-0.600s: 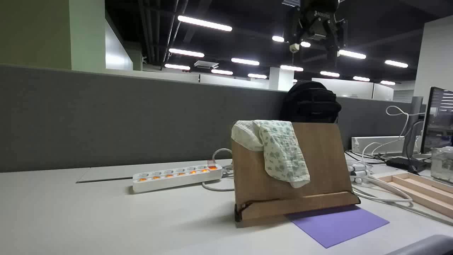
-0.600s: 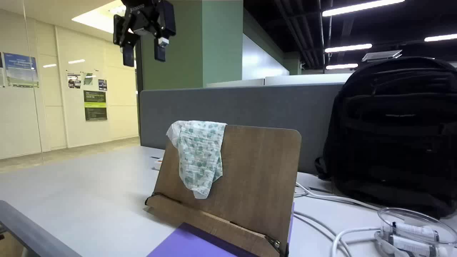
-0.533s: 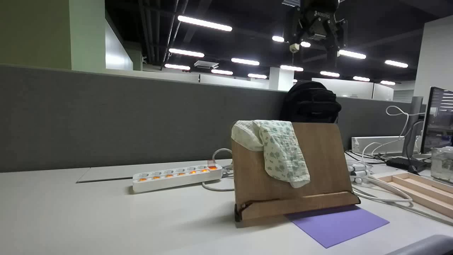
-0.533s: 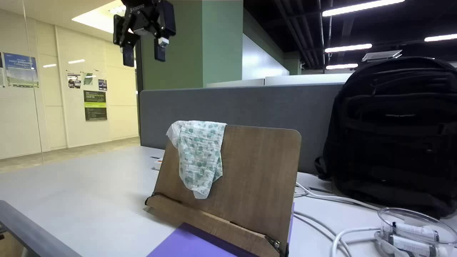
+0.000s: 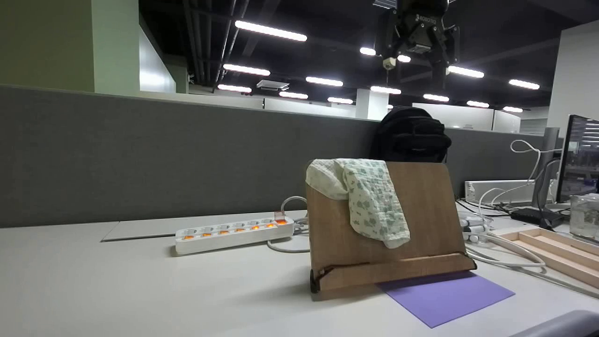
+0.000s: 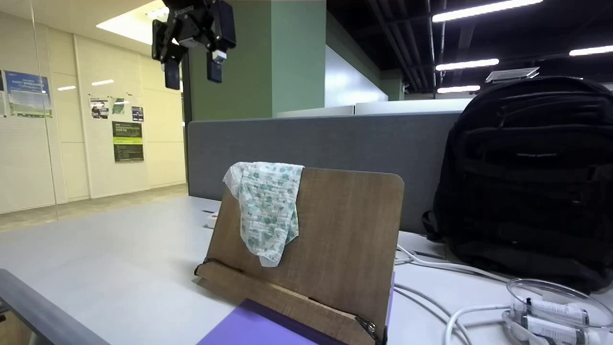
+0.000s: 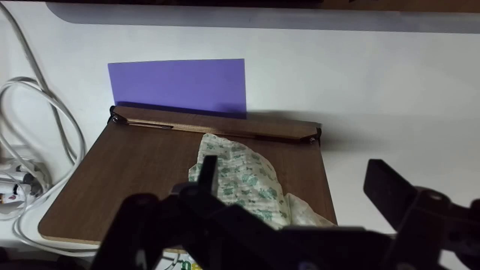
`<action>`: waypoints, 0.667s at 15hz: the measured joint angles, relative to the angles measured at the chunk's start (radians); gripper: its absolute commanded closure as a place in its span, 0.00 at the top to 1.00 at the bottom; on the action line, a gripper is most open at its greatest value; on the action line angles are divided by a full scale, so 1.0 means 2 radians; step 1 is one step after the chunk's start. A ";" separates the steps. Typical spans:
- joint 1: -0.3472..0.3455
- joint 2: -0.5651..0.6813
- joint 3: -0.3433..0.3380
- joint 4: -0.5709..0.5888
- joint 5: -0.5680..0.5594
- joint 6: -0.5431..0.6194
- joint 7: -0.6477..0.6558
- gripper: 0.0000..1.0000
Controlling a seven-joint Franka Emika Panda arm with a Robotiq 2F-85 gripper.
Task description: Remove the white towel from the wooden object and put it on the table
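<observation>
A white towel with green print hangs over the top edge of a brown wooden stand, near one top corner. The towel shows in both exterior views (image 5: 374, 206) (image 6: 268, 211) and in the wrist view (image 7: 243, 180), partly behind a finger. The wooden stand (image 5: 426, 210) (image 6: 345, 230) (image 7: 150, 165) leans back on the white table (image 5: 117, 281) (image 6: 124, 273) (image 7: 356, 75). My gripper (image 5: 415, 70) (image 6: 193, 72) (image 7: 292, 168) is open and empty, high above the stand and apart from the towel.
A purple sheet (image 5: 449, 299) lies partly under the stand. A white power strip (image 5: 234, 236), cables (image 6: 431, 302), a clear container with small bottles (image 6: 555, 311) and a wooden tray (image 5: 557, 252) are around it. A black backpack (image 6: 527, 191) and grey partition (image 5: 164, 159) stand behind.
</observation>
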 measured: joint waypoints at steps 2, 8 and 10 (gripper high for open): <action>0.000 0.000 0.000 0.000 0.000 0.000 0.000 1.00; -0.001 0.008 0.000 -0.001 -0.005 0.009 0.001 1.00; -0.005 0.020 0.001 -0.002 -0.013 0.027 0.001 1.00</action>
